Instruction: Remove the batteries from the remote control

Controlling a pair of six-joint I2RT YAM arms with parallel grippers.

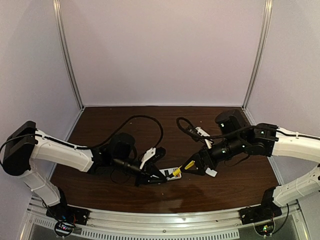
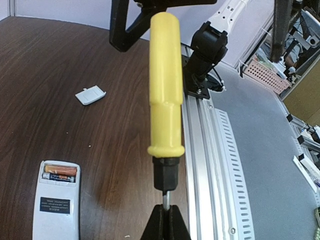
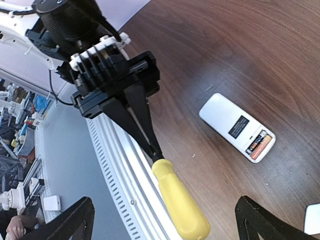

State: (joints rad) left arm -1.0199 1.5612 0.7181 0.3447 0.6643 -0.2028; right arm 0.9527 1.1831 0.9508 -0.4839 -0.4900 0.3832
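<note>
While left fingers pinch the screwdriver and right fingers gape, those light, slick batteries want levering up by one end.

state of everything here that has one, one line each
remote control, lying back up, battery compartment uncovered
batteries, both seated in the compartment
battery cover, off, lying loose apart from the remote
screwdriver, held by its metal shaft, yellow handle ungripped
left fingers, shut on the screwdriver shaft
right fingers, wide open either side of the handle, gripping nothing
</note>
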